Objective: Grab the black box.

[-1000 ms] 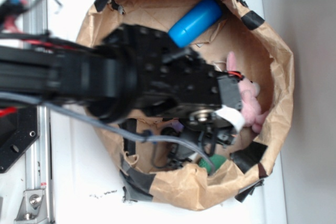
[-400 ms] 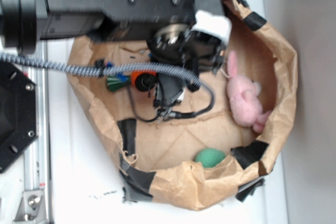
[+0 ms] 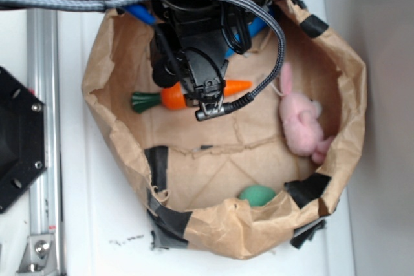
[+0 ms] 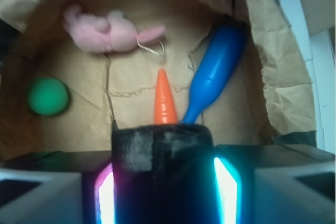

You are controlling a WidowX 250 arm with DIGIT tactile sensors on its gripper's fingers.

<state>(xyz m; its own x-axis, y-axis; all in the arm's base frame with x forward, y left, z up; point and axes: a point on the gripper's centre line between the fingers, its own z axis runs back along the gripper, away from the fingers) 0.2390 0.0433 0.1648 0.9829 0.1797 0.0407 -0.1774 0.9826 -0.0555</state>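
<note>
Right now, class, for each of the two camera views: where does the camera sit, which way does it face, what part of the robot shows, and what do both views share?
Exterior: sits overhead, looks down into the brown paper bag; the arm and gripper enter from the top edge.
Wrist: sits on the arm, looks down past the gripper into the bag; the gripper holding a black box fills the bottom.
Shared: toy carrot, pink plush bunny, green ball, blue bottle.

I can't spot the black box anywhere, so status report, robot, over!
Wrist view: claw looks shut on black box. Orange carrot and blue bottle lie just beyond it in paper bag. Nothing in the way.
</note>
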